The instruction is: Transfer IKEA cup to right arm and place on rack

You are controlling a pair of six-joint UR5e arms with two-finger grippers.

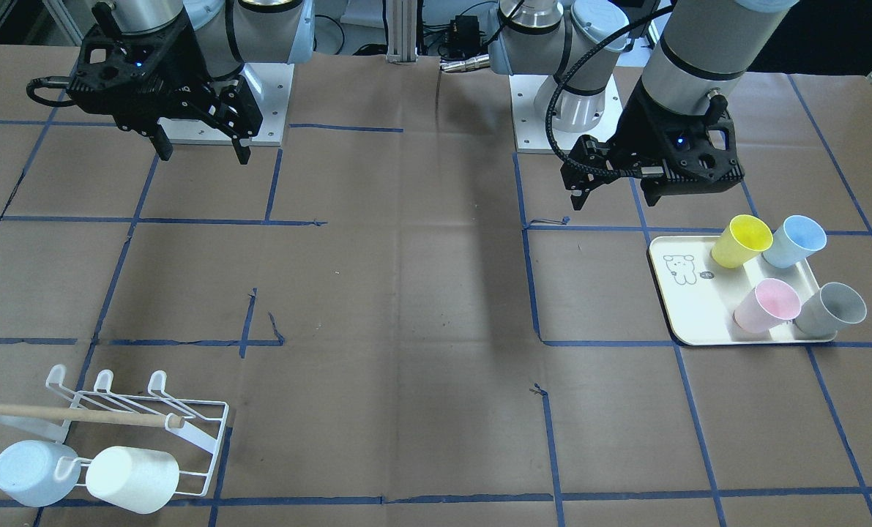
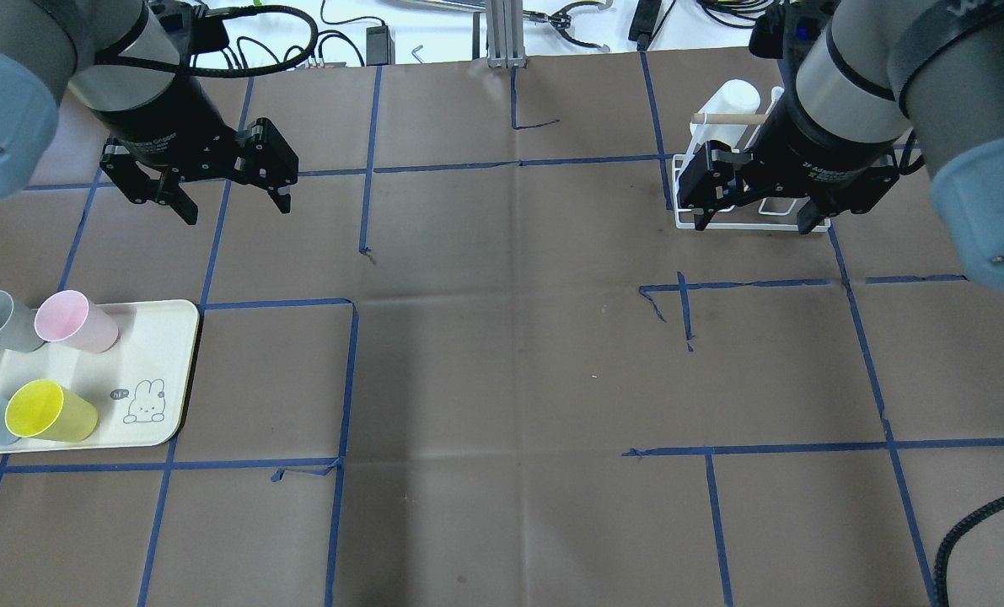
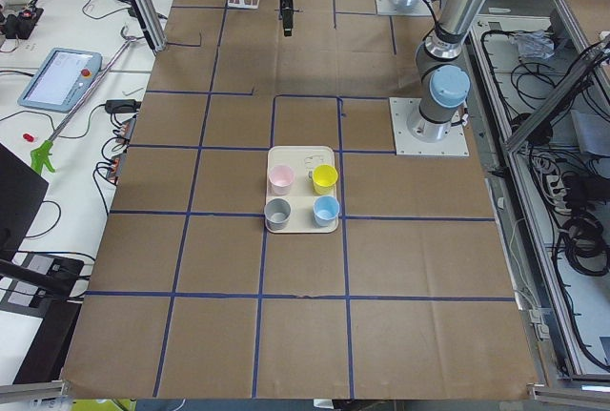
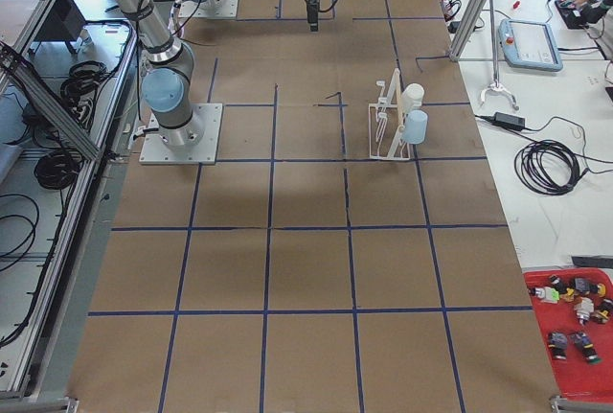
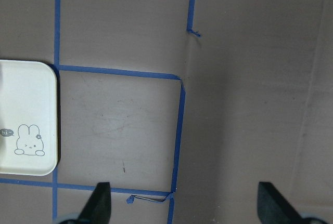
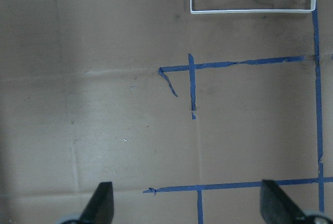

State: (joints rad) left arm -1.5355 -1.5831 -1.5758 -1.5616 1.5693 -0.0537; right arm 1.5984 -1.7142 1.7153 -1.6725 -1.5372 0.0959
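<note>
Rack (image 1: pixel 200 438) (white wire, wood rod (image 1: pixel 77 414)) w/ white cup (image 1: pixel 132 479) & pale-blue cup (image 1: pixel 25 472) hooked on; left claw (image 2: pixel 237 209), right claw (image 1: pixel 204 157) hover spread, empty.

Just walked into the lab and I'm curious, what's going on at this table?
Nothing is held right now. The left gripper hovers open and empty on the side of the tray, where a yellow cup, blue cup, pink cup and grey cup sit. The right gripper hovers open and empty on the side of the rack, which holds a pale blue cup and a white cup.
</note>
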